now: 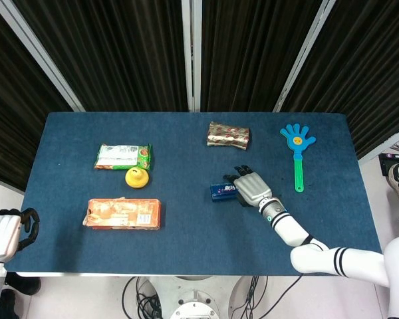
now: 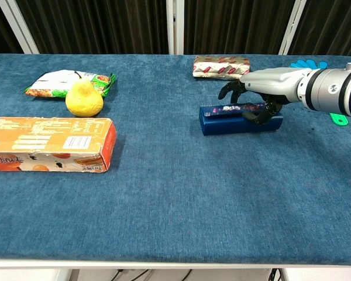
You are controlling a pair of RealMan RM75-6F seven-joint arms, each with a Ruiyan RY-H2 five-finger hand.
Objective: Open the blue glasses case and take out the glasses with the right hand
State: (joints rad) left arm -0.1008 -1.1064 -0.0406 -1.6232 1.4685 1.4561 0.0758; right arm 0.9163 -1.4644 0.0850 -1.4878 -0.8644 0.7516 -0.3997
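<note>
Chest view: the blue glasses case (image 2: pixel 234 119) lies on the desk (image 2: pixel 181 193) at about 3 o'clock from centre, gripped at its right end by the right robot hand (image 2: pixel 258 99), fingers curled over it. The lid appears barely raised; no glasses are visible, so removal remains.

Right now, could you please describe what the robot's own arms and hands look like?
The right hand has a silver-grey back and black fingers, on a white arm with black rings near the wrist and elbow. The left hand at the table's edge is likewise pale grey with black fingers.
</note>
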